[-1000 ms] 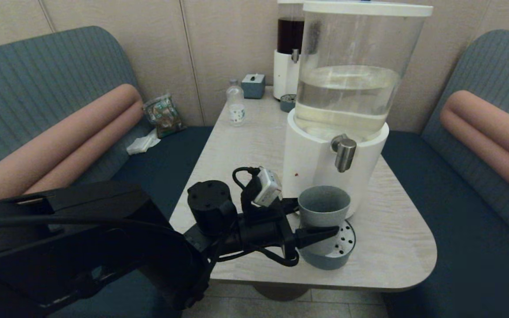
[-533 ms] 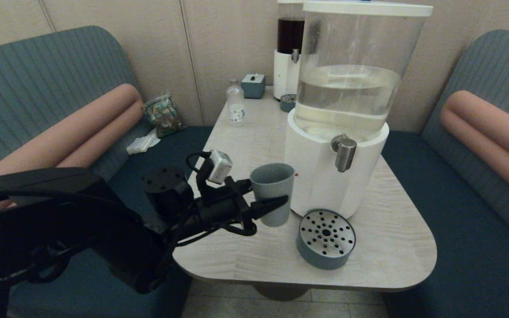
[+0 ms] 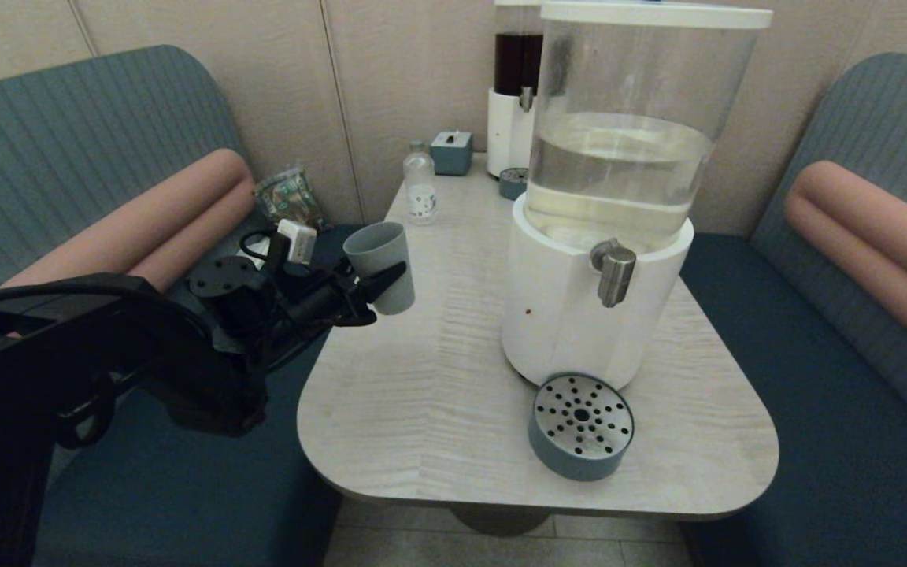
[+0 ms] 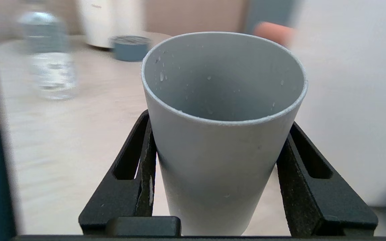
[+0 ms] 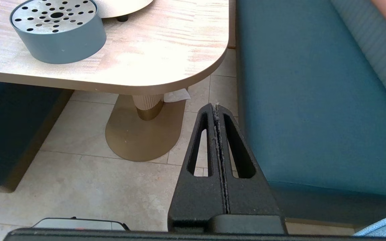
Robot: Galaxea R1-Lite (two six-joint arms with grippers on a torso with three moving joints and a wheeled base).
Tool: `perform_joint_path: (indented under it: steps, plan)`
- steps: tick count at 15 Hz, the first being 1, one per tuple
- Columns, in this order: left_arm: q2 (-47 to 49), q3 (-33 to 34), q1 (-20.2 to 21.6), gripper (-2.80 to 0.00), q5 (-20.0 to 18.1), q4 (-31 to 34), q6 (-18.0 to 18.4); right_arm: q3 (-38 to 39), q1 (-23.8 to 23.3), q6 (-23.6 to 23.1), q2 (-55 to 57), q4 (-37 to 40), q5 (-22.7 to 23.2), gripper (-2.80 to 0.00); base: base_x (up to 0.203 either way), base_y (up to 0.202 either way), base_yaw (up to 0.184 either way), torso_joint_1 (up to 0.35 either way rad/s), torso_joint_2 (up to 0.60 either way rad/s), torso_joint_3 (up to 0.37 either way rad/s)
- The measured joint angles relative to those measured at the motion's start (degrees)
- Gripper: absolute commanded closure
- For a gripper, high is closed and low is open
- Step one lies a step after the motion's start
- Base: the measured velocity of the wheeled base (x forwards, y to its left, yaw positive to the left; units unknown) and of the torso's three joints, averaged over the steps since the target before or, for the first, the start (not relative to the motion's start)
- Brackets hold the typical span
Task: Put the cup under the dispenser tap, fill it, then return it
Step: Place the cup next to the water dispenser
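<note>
The left gripper (image 3: 379,283), clamped on the cup (image 3: 381,266), held it far left of the dispenser tap (image 3: 615,272); only setting down remained, judging by its position.

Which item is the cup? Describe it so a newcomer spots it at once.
Start at the large clear-tank dispenser on the pale table, then look toward the table's left edge. There the left gripper holds the cup, jaws on both sides. It is a plain grey-blue handleless tumbler, unlike the clear bottle behind it.

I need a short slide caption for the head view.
Left gripper holds the cup above the table's left edge.
</note>
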Motion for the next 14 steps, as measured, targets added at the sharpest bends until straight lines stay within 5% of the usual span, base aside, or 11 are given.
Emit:
perform_joint_path:
  steps: [5,14]
  plan:
    - [10.22,-9.06,1.59,0.0,1.42,0.06,-0.86,0.0,0.0,0.02,0.0,0.0,-0.01,0.0,0.0,0.0,0.0,0.0,0.0,0.0]
    - [15.62,-10.73,1.9,0.0,1.45,-0.45,-0.74,0.0,0.0,0.0,0.0,-0.02,0.02,0.0,0.0,0.0,0.0,0.0,0.0,0.0]
